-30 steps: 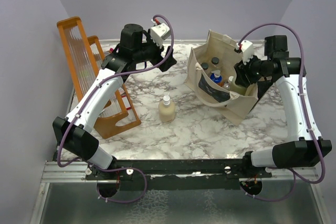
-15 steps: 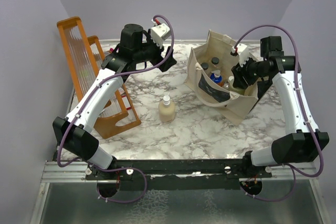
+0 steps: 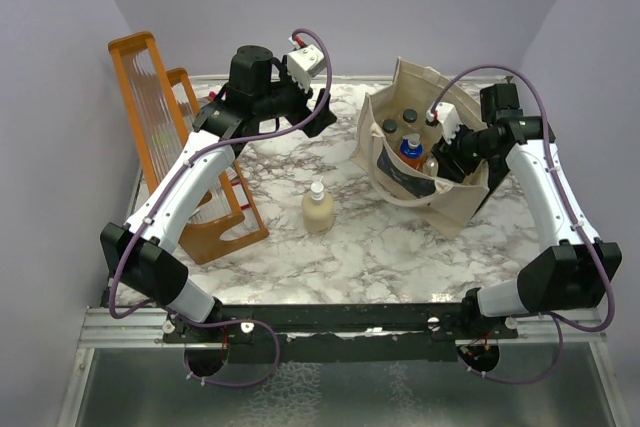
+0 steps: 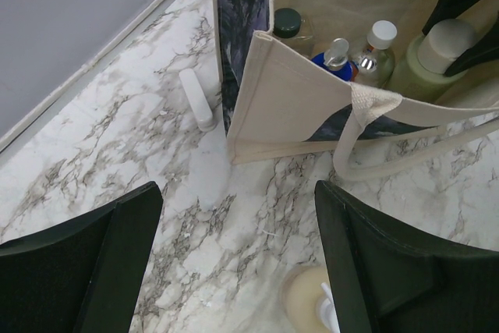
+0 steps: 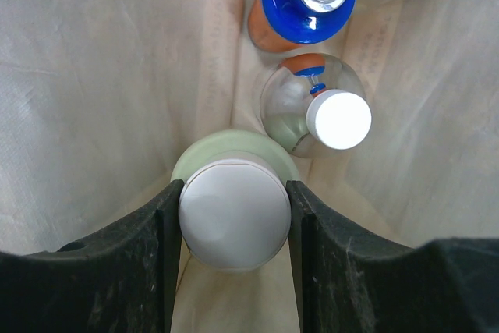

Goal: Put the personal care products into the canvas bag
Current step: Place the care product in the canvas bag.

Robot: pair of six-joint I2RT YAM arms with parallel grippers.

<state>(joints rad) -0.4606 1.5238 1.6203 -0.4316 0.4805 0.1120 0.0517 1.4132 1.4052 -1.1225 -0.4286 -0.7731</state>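
Right wrist view: the olive-grey bottle (image 5: 234,208) is seen clamped between the fingers of the right gripper (image 5: 234,228). It is held upright, long axis vertical, inside the canvas bag (image 5: 93,76) toward the far right corner of the counter, just beside the squat silvery bottle (image 5: 312,111). A release there is judged to be all that is needed. The beige pump bottle (image 3: 318,209) stands upright mid-counter, toward the near edge from the left gripper (image 3: 322,117), whose jaws are spread wide and empty. The left arm is judged the nearer to it.
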